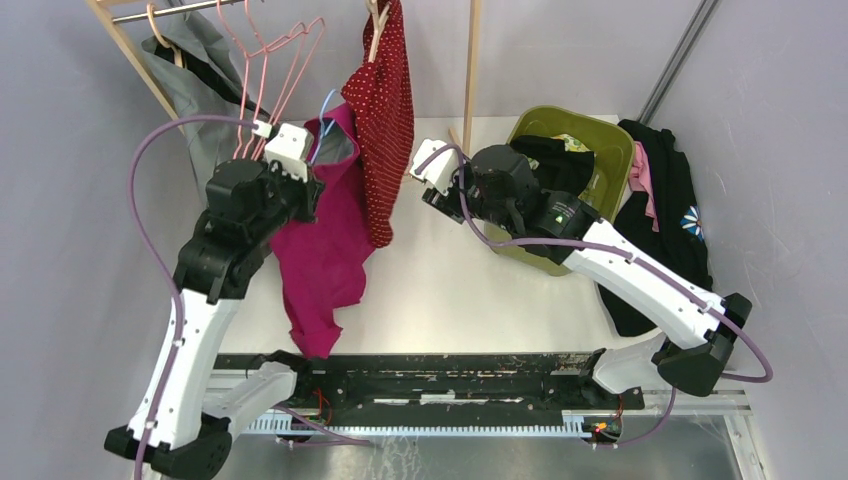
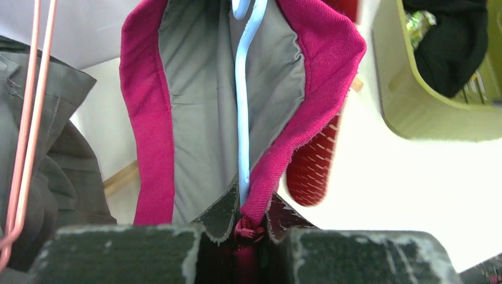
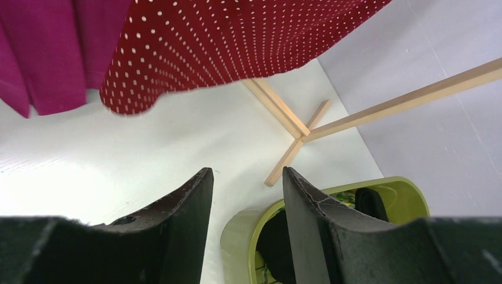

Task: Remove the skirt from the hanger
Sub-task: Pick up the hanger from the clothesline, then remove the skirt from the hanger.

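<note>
Laundry fills the olive-green basket [image 1: 590, 122] at the far right of the white table [image 1: 440, 290]: a heap of black clothing [image 1: 555, 160] lies inside, with a scrap of something colourful behind it that is too small to make out. A second black garment [image 1: 665, 200] with pink trim and a flower print lies on the table to the right of the basket. Well to the left of the basket hangs the magenta skirt [image 1: 325, 250], its grey lining facing the left wrist camera and a light-blue hanger [image 2: 241, 118] running down inside the waistband. The left gripper [image 2: 245, 222] pinches the skirt's waistband edge at the foot of that hanger. Between skirt and basket hangs a red white-dotted garment [image 1: 385, 110]. The right gripper [image 3: 245, 174] hovers just left of the basket, its fingers slightly parted and holding nothing.
</note>
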Motion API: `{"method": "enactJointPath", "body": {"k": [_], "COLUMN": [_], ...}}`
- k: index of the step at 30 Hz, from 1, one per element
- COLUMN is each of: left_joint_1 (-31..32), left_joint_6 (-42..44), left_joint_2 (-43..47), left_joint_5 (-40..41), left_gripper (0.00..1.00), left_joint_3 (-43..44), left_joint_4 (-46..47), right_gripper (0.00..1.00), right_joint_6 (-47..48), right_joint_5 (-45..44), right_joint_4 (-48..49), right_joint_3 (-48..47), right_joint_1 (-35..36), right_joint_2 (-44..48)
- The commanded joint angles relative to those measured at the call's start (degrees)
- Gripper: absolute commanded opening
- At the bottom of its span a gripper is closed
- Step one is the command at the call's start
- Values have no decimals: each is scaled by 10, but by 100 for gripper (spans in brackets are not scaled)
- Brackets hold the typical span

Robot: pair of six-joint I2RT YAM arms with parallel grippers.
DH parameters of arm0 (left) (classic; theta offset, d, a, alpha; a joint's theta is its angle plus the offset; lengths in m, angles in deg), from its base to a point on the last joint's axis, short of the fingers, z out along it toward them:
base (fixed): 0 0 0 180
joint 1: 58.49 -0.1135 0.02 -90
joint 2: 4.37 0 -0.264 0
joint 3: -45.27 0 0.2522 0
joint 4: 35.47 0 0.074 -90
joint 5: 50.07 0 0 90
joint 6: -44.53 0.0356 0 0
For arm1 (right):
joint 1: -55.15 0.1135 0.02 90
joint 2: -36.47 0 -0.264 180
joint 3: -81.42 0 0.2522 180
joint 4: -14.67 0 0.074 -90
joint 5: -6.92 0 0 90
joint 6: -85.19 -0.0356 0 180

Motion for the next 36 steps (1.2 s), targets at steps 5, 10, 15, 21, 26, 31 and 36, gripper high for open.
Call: {"method": "enactJointPath", "body": {"k": [5,10,15,21,26,31,36], "left_joint_1": [-1,0,0,1,2,2,2], "left_joint_6": [60,46,29,2,-30,-3,15], "left_joint_2": [54,64,63,44,27,12,-15], "left_joint_5": [-123,-221,-317,-454,-529,-505,-507], "left_gripper": [3,3,3,3,3,3,3], "left_joint_3": [81,113,126,156,124,77,56], "left_joint_4": [-79,-119,-116,-99,-47,-47,-45], "right_gripper": [54,53,55,59,61,62,65], "right_joint_6": [12,35,53,73,90,99,102], "right_joint_5": [-16,-43,-47,-29,7,37,83], "right_joint_4": [16,24,22,-18,-81,-127,-130], "right_joint_3": [-27,-12,-11,-46,-108,-185,-183], "right_joint_1": [0,-1,-1,-1,-1,0,-1], "right_joint_2": [11,24,38,67,98,120,119]}}
